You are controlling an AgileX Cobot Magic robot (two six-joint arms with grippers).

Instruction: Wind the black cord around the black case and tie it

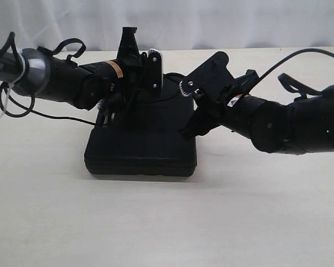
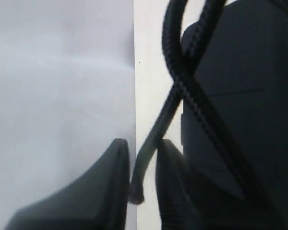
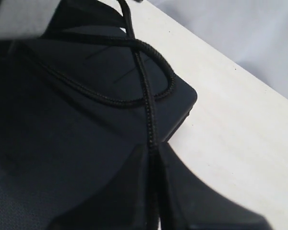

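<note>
I find the black cord (image 3: 147, 105) crossed atop the black case (image 1: 142, 147). The left gripper (image 2: 143, 165) is closing on one strand and the right gripper (image 3: 152, 155) clenches one. I advise pulling apart evenly, staying low over the case.

The exterior camera stands off the table (image 1: 256, 222), well above its surface, and faces across it toward the pale curtain (image 1: 211, 22) at 12 o'clock. It is at middle range, with the black case (image 1: 142, 147) at centre and the arms entering from 9 and 3 o'clock. The left wrist camera sits very close behind the left gripper (image 2: 143, 158) and looks along its fingers at the black cord (image 2: 201, 110) beside the case. The right wrist camera, nearly as close, looks down past the right gripper (image 3: 153, 148) onto the case's top and one corner. All three views share the case, and both wrist views show the cord crossing itself.
</note>
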